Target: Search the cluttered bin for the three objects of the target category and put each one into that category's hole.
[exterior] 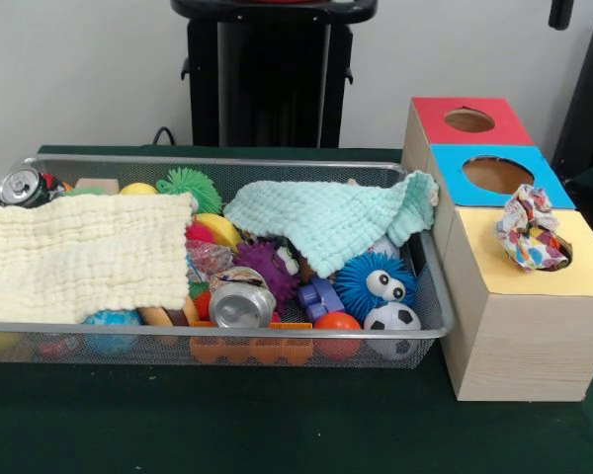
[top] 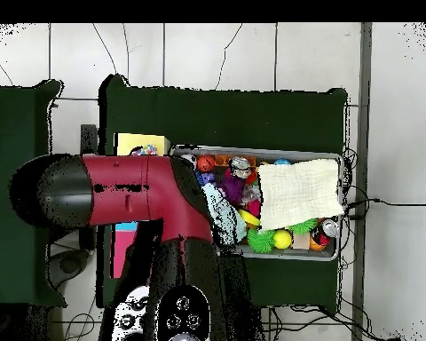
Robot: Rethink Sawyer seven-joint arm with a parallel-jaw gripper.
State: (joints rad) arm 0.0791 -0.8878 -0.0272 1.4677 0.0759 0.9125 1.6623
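Silver wire-mesh bin (exterior: 79, 326) long axis running left to right, crushed drink can (exterior: 240, 299) at its near wall, confetti-spotted wrapper wad (exterior: 530, 232) resting in the yellow-topped box's hole (exterior: 565, 253), blue-topped box (exterior: 548, 183) and red-topped box (exterior: 430, 114) behind, red arm (top: 137, 185) overhead, gripper state impossible to tell.

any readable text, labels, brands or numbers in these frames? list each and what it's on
None can be read.
Silver can in the wire basket: only the top shows, no brand visible.
Second can at the basket's far corner: printing too small to read.
Crumpled wrapper at the yellow box's hole: colour spots only, no letters.
Red, blue and yellow box tops: no labels.
End effector: not visible in either view.
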